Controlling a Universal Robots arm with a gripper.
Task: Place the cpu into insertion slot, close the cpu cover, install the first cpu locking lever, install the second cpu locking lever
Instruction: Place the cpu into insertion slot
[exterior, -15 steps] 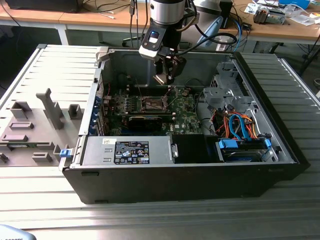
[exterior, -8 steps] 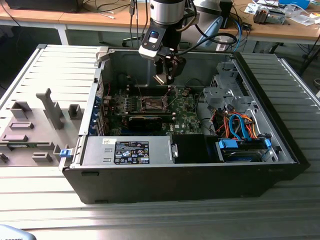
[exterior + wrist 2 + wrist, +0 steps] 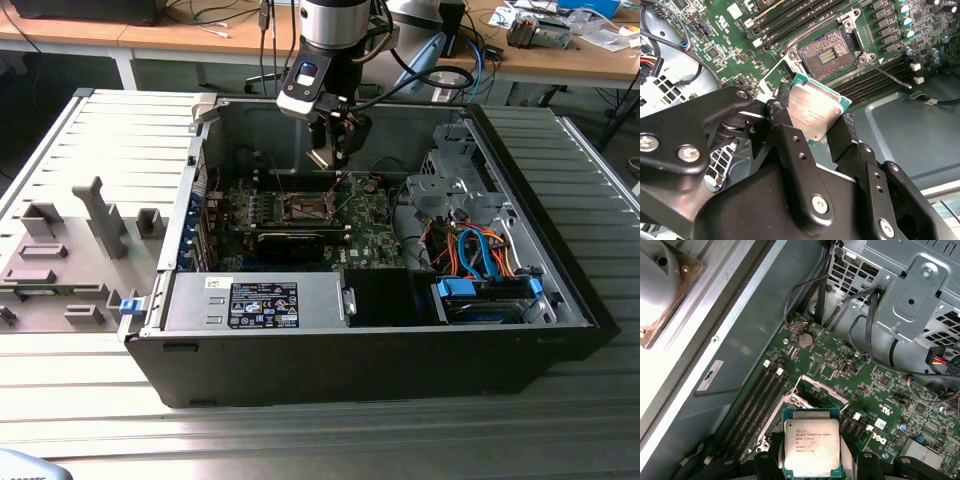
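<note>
My gripper [image 3: 331, 156] hangs inside the open computer case, just above the green circuit board [image 3: 372, 232]. It is shut on the cpu [image 3: 815, 110], a flat silver-grey square with a green edge, pinched by two opposite sides between black fingers [image 3: 785, 127]. The cpu [image 3: 811, 447] is also seen in the first wrist view, face towards the camera. The insertion slot [image 3: 827, 52] lies bare below and a little ahead of the chip, its dark pin field showing. The cpu cover [image 3: 820, 390] stands swung up off the slot. A thin locking lever [image 3: 890, 76] sticks out loose beside the slot.
A long black card [image 3: 290, 240] lies across the board in front of the slot [image 3: 305, 207]. A grey drive cage [image 3: 450, 185] with orange and blue cables [image 3: 480, 250] is at the exterior view's right. The power supply box [image 3: 255, 300] sits along the case front. Case walls ring the board.
</note>
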